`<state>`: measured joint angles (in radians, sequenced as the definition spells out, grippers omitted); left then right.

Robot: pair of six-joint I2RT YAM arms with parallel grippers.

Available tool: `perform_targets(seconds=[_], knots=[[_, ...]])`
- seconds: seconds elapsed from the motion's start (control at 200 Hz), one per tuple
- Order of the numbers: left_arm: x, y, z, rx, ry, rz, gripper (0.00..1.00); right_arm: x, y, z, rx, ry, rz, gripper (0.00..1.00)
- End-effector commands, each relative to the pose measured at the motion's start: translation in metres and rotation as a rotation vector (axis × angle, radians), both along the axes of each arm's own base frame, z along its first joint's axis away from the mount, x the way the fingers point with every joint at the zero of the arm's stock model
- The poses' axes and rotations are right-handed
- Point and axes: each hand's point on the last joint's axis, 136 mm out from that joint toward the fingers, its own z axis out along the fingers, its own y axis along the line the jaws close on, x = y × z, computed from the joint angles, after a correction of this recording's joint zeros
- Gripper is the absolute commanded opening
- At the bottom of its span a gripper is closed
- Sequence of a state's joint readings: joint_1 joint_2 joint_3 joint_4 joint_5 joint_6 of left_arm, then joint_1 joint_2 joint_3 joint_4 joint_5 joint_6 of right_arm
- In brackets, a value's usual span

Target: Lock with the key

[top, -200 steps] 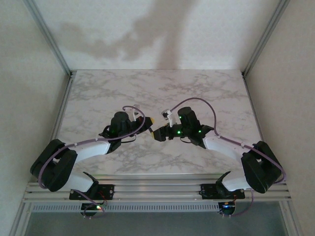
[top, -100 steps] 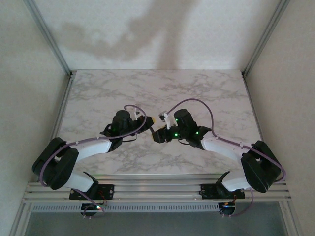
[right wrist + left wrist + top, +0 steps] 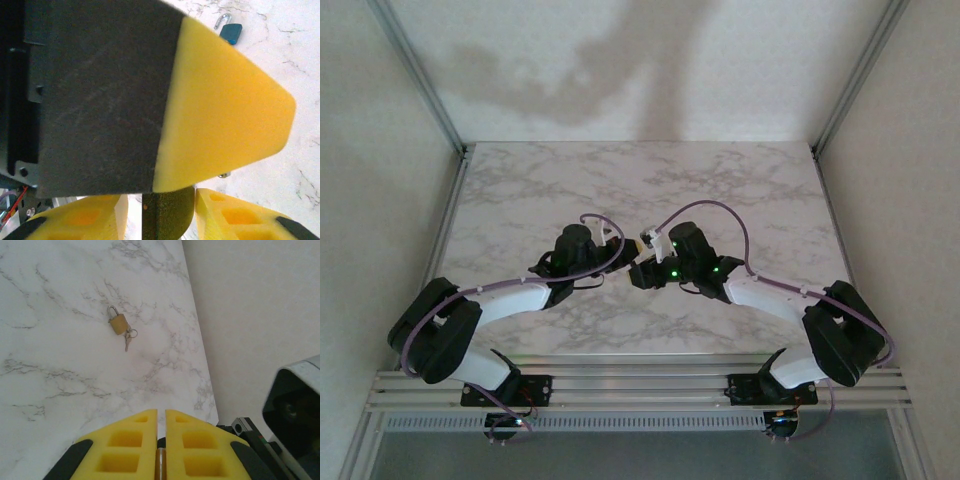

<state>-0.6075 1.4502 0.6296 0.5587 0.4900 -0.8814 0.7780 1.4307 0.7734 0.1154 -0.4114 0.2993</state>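
White marble tabletop [image 3: 740,190], grey-veined. Lying flat on it: brass padlock [image 3: 118,323], small ringed key [image 3: 128,341] just beside its body; blue padlock [image 3: 230,33], silver shackle

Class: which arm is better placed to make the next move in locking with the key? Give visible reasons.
Right, likely: the right end effector stands open around a dark object beside the left end effector, whose pads are shut.

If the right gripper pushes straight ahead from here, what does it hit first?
Almost at once, the left gripper's finger: its yellow pad and black backing stand right before the right gripper. Depth is unclear this close.
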Motion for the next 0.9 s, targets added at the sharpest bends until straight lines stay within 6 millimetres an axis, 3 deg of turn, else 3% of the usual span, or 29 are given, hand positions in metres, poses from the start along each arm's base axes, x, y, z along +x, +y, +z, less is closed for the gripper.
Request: perform_targets(seconds=[0.0,0.205,0.37,0.516,0.626,0.806,0.891], knots=[[0.004,-0.005,0.017,-0.008,-0.052,-0.010,0.00,0.005,0.008,0.014,0.022,-0.040,0.001,0.37],[0.003,-0.005,0.018,-0.005,-0.055,-0.013,0.00,0.007,0.004,0.015,0.008,-0.059,-0.020,0.27],[0.002,-0.003,0.015,0.009,-0.054,-0.010,0.00,0.007,0.003,0.015,0.005,-0.061,-0.023,0.25],[0.002,-0.002,0.017,0.014,-0.059,-0.006,0.00,0.008,0.003,0.014,0.004,-0.058,-0.022,0.16],[0.002,-0.002,0.020,0.010,-0.065,-0.008,0.00,0.007,0.004,0.015,0.004,-0.058,-0.019,0.00],[0.005,0.006,0.035,0.014,-0.092,0.010,0.00,0.004,-0.002,0.020,0.004,-0.076,-0.014,0.00],[0.006,0.015,0.041,0.019,-0.103,0.032,0.09,0.001,-0.003,0.025,0.026,-0.077,-0.005,0.00]])
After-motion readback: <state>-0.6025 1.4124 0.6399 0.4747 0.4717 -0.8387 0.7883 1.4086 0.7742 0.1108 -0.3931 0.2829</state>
